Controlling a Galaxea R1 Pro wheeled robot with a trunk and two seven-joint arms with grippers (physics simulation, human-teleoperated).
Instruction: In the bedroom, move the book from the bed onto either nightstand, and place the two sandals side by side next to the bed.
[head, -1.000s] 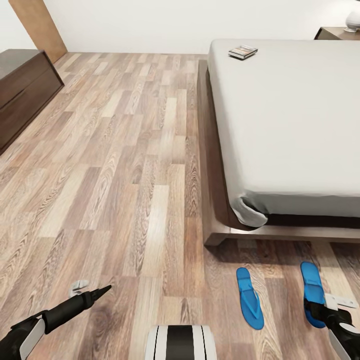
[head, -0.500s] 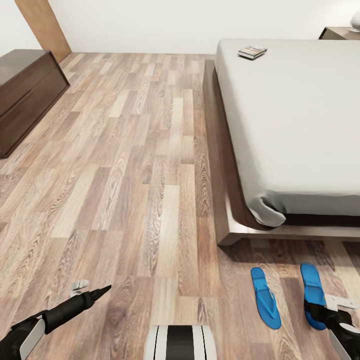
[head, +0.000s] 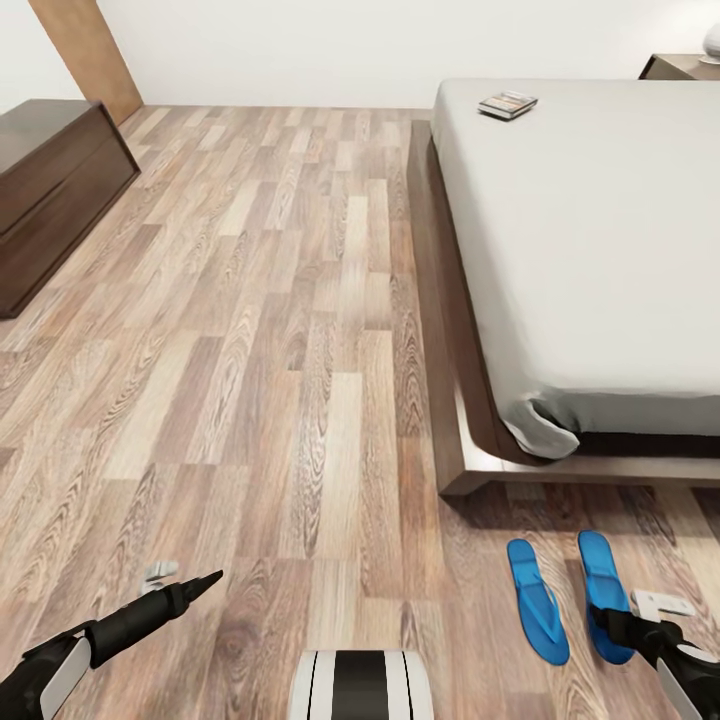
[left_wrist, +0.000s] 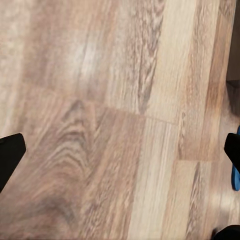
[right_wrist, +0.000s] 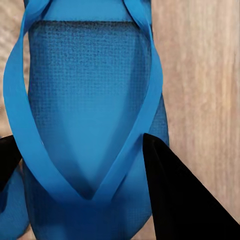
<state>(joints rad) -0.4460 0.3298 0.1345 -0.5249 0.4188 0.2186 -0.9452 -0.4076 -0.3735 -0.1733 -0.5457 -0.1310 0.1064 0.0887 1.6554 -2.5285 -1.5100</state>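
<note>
Two blue sandals lie on the wood floor at the foot of the bed (head: 600, 250). My right gripper (head: 640, 620) is shut on the right-hand sandal (head: 598, 580), close beside the other sandal (head: 537, 600). The right wrist view has this sandal (right_wrist: 90, 100) between the dark fingers of the gripper (right_wrist: 82, 137). My left gripper (head: 185, 580) hangs open over bare floor, its fingers spread wide (left_wrist: 125, 142). The book (head: 507, 104) rests at the far corner of the mattress. A nightstand (head: 680, 66) shows beyond the bed at the far right.
A long dark low cabinet (head: 50, 190) stands along the left wall, with a wooden door (head: 90, 55) behind it. Open plank floor stretches between the cabinet and the bed frame. My base (head: 360, 685) shows at the lower edge.
The camera has swung, shifting bed and cabinet rightward in the picture. My right gripper has carried its sandal left, closing the gap to the other sandal. The left arm holds its pose.
</note>
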